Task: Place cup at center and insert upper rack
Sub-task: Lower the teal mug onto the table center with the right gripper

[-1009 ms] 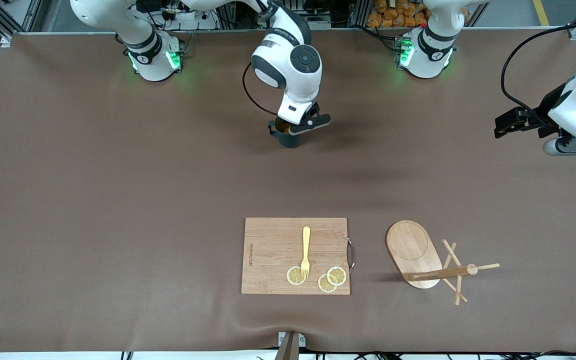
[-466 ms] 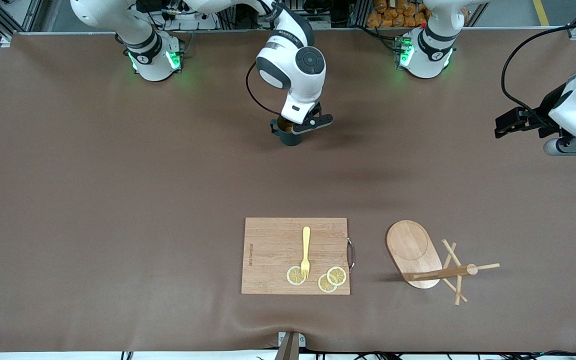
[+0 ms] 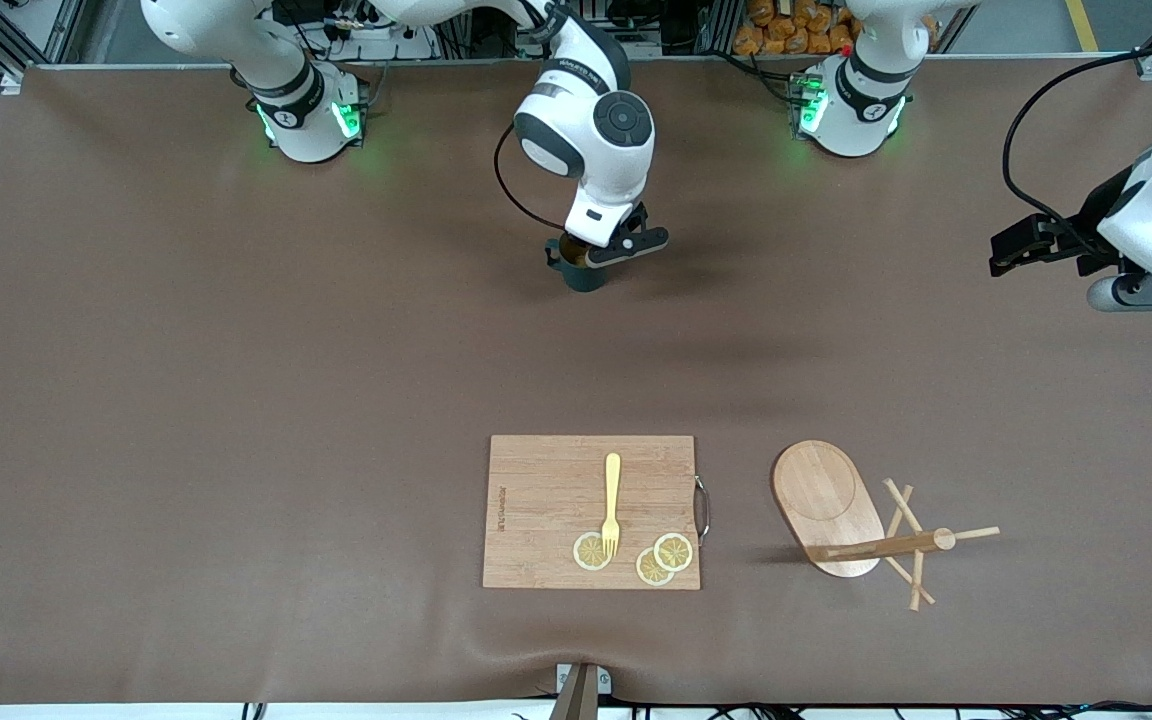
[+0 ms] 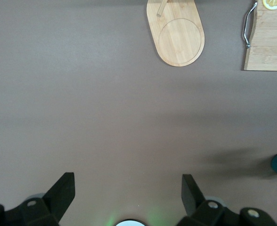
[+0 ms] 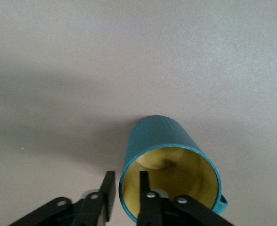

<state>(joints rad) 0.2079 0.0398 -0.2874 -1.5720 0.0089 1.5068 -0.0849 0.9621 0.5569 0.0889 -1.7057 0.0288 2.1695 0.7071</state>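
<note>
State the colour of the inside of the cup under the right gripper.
Mustard yellow, inside the teal cup; the right wrist view shows it best.

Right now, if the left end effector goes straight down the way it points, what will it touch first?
Most likely only the bare table. The left end effector hangs open, pointing down at it, with nothing between its fingers; the upper rack lies off that line.

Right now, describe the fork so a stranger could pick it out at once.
Find the wooden cutting board, nearer the front camera than the cup. The fork lies on it, tines over a lemon slice; it is the only slim, pale yellow utensil there.
</note>
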